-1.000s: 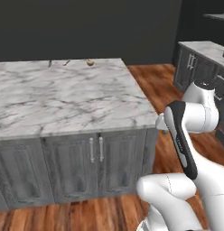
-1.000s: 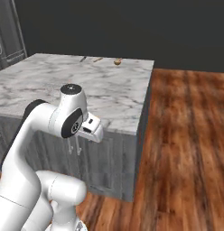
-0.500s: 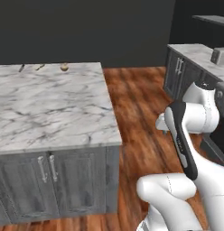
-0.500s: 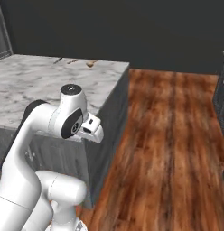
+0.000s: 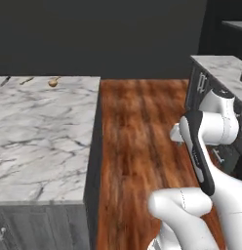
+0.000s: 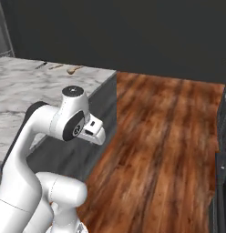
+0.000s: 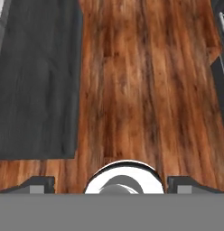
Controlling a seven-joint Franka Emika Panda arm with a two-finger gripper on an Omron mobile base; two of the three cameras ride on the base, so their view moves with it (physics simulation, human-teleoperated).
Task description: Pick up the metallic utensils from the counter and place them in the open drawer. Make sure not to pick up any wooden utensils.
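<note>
The white marble counter point(image 5: 40, 141) fills the left of both base views. At its far edge lie a small dark knife point(image 6: 41, 65), a slim pale wooden spoon point(image 6: 55, 67) and a larger wooden spoon point(image 5: 53, 82) with a round bowl. My gripper point(image 7: 109, 185) hangs over the wooden floor, well to the right of the counter and far from the utensils. Its fingertips point(image 7: 39, 184) stand wide apart, open with nothing between them. Dark grey cabinet fronts point(image 6: 222, 191) line the right edge; I cannot tell which of them is the open drawer.
A broad strip of wooden floor point(image 5: 137, 127) runs between the counter's grey panelled side point(image 7: 37, 85) and a second marble-topped cabinet run point(image 5: 215, 66) with silver handles at the right. A dark wall closes the back.
The whole picture has slid left, so the base has moved to the right along the counter. The right-hand cabinets have come closer. The arm's pose and open gripper are unchanged.
</note>
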